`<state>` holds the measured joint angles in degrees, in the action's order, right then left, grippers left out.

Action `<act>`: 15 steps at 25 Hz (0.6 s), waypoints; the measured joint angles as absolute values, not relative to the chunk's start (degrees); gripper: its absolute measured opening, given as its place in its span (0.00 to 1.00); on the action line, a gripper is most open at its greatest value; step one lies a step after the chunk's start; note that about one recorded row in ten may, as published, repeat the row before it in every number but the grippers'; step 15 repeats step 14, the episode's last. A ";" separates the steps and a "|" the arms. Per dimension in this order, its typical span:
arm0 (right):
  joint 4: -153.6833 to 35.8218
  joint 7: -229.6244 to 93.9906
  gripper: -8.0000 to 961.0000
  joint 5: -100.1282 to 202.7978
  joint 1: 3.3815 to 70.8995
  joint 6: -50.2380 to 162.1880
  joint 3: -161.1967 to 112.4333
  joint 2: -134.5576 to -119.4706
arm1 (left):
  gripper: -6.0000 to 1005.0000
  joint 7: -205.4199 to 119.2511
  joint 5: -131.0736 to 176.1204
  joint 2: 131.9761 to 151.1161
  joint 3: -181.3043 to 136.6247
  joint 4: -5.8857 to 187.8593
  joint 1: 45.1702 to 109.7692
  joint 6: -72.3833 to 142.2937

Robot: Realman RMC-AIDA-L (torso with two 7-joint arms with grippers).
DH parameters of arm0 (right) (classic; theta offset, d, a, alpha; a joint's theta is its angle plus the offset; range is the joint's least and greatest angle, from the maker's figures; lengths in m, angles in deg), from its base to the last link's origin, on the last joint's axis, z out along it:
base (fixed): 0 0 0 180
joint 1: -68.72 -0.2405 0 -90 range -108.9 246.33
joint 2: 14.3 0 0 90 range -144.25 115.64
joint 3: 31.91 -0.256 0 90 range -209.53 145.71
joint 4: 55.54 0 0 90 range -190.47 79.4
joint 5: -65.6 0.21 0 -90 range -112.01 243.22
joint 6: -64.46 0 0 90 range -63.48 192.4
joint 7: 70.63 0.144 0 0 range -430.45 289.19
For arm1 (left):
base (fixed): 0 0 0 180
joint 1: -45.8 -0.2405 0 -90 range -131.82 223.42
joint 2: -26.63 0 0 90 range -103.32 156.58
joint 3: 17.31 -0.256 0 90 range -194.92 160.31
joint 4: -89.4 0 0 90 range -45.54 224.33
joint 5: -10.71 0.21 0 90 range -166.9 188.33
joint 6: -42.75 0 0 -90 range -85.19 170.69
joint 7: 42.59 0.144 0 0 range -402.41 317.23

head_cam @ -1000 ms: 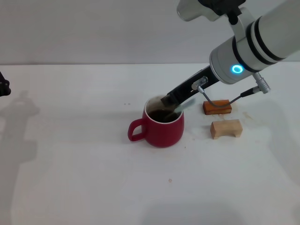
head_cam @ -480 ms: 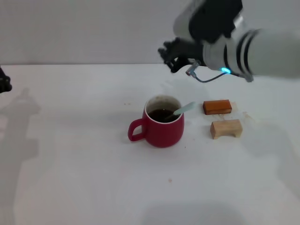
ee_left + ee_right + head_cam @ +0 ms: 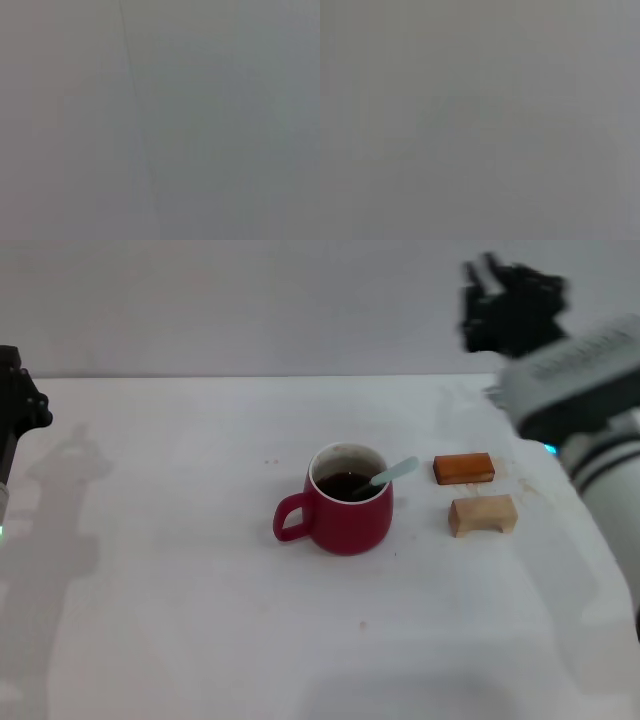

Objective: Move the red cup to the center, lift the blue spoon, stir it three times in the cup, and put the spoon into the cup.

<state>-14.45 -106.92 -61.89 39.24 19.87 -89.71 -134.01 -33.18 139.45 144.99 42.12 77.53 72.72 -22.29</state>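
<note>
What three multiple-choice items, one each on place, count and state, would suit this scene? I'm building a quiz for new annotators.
1. Where is the blue spoon?
A. In the red cup
B. On the table
C. In the right gripper

2. How many wooden blocks lie by the cup?
A. One
B. Two
C. Three

3. What is in the cup?
A. Nothing
B. Dark liquid
C. Blocks

Key: 1 A, its handle leans on the rim. 2 B, an orange block and a pale block. 3 B, the surface looks dark.
</note>
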 joint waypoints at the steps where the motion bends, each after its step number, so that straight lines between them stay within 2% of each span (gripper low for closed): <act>1: -16.14 -106.20 0.16 -59.41 39.63 16.27 -88.50 -133.93 | 0.01 -33.21 139.47 144.97 41.86 77.53 72.69 -22.31; 7: -28.89 -79.75 0.16 -55.45 46.43 -6.03 -86.30 -133.22 | 0.01 -32.80 139.54 144.97 41.27 77.69 72.47 -22.72; 10: -33.52 -71.35 0.16 -55.68 47.05 -10.57 -86.28 -132.84 | 0.01 -32.78 139.54 144.98 41.35 77.85 72.30 -22.69; 13: -42.26 -61.25 0.16 -60.84 47.13 -15.84 -85.41 -131.50 | 0.01 -33.28 139.23 145.01 41.78 76.79 71.28 -23.15; 15: -42.26 -61.25 0.16 -60.84 47.13 -15.84 -85.41 -131.50 | 0.01 -33.69 139.17 145.01 41.84 76.41 70.92 -23.47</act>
